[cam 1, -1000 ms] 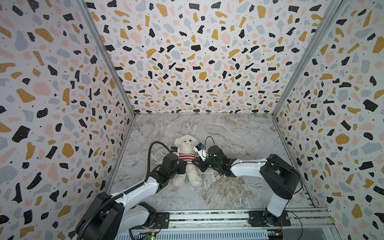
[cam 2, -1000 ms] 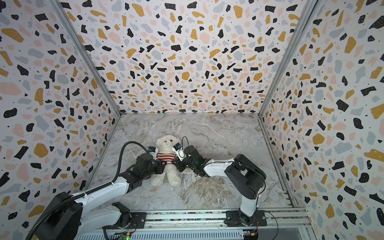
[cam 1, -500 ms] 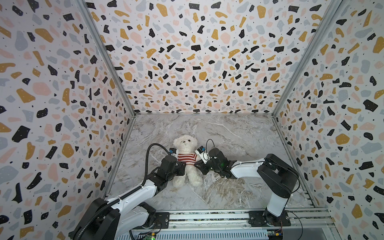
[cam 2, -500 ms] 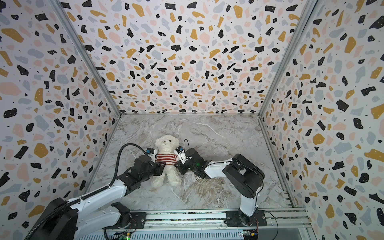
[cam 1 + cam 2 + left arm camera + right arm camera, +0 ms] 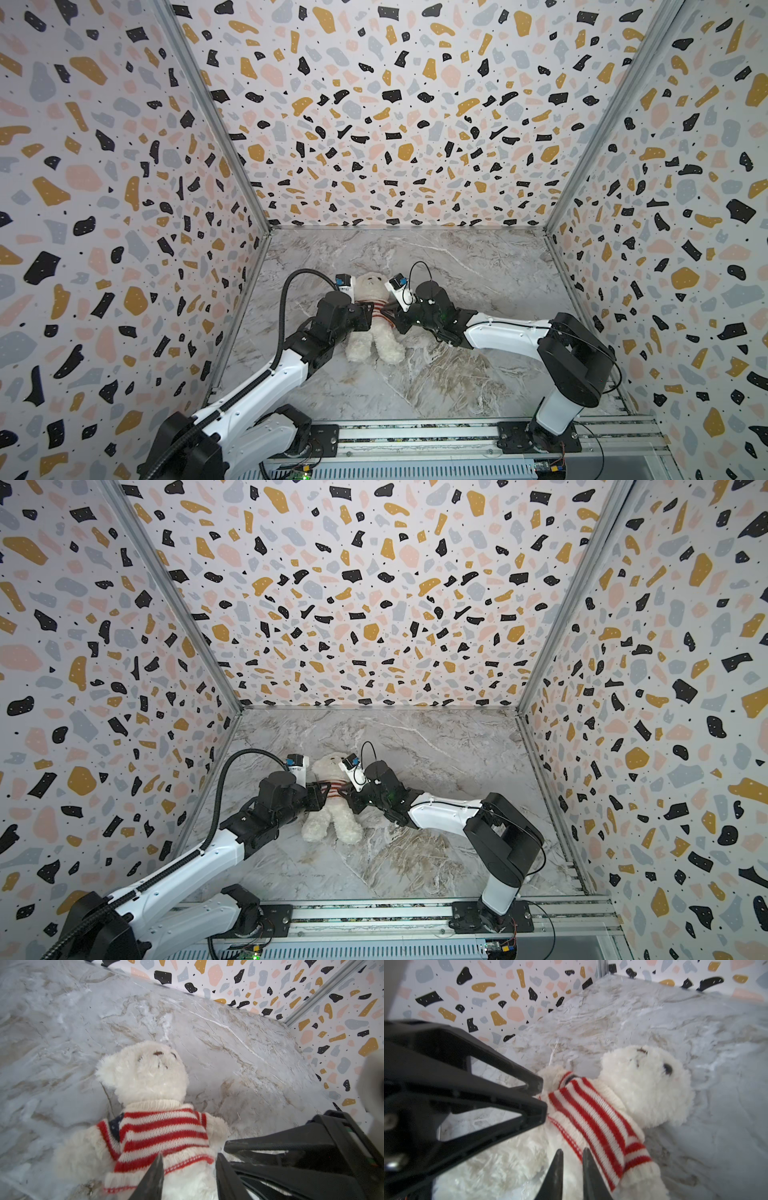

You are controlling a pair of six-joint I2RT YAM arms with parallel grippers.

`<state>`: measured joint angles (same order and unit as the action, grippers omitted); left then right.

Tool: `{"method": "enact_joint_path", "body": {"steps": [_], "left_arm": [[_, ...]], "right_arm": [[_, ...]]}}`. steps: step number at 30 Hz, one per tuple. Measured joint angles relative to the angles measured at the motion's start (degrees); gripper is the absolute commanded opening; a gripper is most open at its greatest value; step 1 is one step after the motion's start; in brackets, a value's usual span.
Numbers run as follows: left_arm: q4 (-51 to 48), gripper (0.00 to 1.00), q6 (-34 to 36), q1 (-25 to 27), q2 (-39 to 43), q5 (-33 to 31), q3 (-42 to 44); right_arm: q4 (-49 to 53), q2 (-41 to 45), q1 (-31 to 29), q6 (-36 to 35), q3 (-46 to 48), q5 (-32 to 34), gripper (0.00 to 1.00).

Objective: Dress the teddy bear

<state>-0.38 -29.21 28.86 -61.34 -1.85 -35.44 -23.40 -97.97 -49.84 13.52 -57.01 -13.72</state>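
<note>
Teddy bear supine, head toward back wall, feet frontward

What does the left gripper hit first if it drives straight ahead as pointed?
The striped sweater on the teddy bear, near its lower hem; the left gripper straddles it with open jaws. Probably close or touching, but depth is unclear.

The teddy bear lies, seemingly face-up, on the marble-patterned table.
</note>
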Motion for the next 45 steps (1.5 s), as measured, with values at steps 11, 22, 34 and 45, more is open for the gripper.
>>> {"method": "enact_joint_path", "body": {"steps": [11,22,34,45], "left_arm": [[2.5,0.41,1.4,-4.0,-12.3,0.3,-2.8],[7.6,0.4,1.5,-4.1,-10.8,4.0,6.9],[15.9,0.4,0.9,-3.7,-8.4,5.4,14.1],[16.5,0.41,-0.1,-1.7,-7.4,5.4,15.1]], "right_arm": [[-0.1,-10.3,3.4,0.2,-5.0,-1.6,0.18],[-3.3,-10.8,2.7,1.5,0.1,-3.5,0.17],[-4.9,-7.8,0.4,3.8,9.0,-3.1,0.17],[-4.0,-3.7,-0.7,5.2,11.3,-1.1,0.17]]}}
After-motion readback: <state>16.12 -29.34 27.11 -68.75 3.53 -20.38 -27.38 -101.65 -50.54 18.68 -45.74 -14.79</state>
